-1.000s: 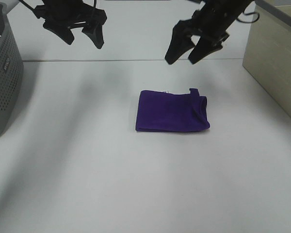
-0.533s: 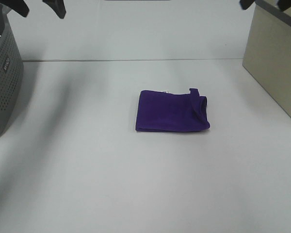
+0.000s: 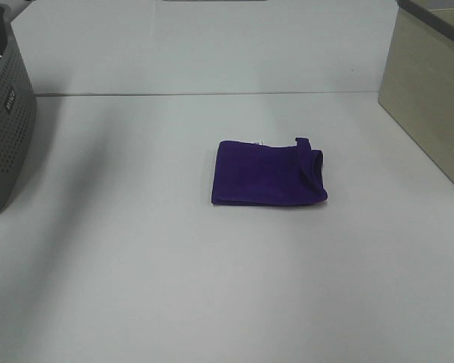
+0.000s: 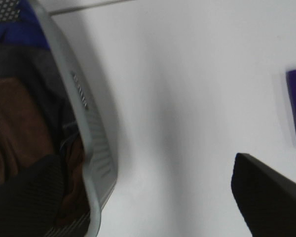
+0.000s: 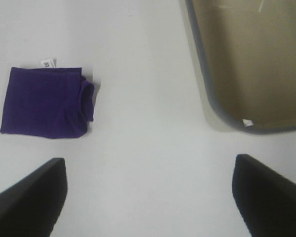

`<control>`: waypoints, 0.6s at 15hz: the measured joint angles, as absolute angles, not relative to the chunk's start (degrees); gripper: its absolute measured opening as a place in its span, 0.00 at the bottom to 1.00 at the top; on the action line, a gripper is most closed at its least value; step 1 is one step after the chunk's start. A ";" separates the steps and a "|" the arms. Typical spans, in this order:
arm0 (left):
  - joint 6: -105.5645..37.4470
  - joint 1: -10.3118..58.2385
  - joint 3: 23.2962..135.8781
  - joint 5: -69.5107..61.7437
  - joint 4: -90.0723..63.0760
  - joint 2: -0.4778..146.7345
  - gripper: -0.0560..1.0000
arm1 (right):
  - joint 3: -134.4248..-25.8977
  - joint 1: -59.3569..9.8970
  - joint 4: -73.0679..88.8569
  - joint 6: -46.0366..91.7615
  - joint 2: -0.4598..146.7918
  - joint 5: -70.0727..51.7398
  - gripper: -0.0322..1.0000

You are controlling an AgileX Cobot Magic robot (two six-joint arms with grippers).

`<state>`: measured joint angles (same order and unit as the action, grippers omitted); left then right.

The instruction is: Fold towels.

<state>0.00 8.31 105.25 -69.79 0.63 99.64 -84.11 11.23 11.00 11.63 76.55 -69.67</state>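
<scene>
Now, working left to right, I find both arms withdrawn out of the high view, where a second ago they hung above the far table edge. My left gripper (image 4: 153,197) stands open and empty over the grey basket (image 3: 4,113), the purple towel (image 3: 268,172) well off to its side. My right gripper (image 5: 148,197) is likewise open and empty, the towel lying ahead of one finger and the beige bin (image 5: 251,64) ahead of the other. I judge the fold complete, one corner bunched.

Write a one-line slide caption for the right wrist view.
Folded purple towel lies alone on the white table, beside a beige bin, with the open right gripper above.
</scene>
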 joint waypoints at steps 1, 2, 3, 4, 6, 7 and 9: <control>1.89 8.31 91.96 -69.67 2.41 89.50 0.87 | -73.57 11.23 11.69 13.24 65.55 -69.73 0.89; 2.92 8.31 85.89 -68.93 2.41 84.28 0.87 | -67.38 11.23 11.86 13.98 59.42 -69.73 0.89; 4.01 8.31 79.93 -67.21 2.41 79.41 0.87 | -61.88 11.23 12.09 14.44 53.51 -68.93 0.89; 4.64 8.31 74.37 -65.09 2.41 74.54 0.87 | -56.44 11.23 12.66 15.07 46.52 -67.15 0.89; 4.98 8.31 63.43 -60.39 2.98 64.34 0.87 | -45.61 11.23 14.04 17.53 32.72 -63.60 0.89; 4.98 8.31 61.48 -59.59 3.27 62.45 0.87 | -43.37 11.23 14.21 17.59 29.22 -63.14 0.89; 4.01 8.31 53.51 -58.27 3.72 54.09 0.87 | -37.36 11.23 14.50 17.30 18.11 -63.31 0.89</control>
<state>4.01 8.31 53.51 -58.27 3.72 54.09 -37.36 11.23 14.50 17.30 18.11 -63.31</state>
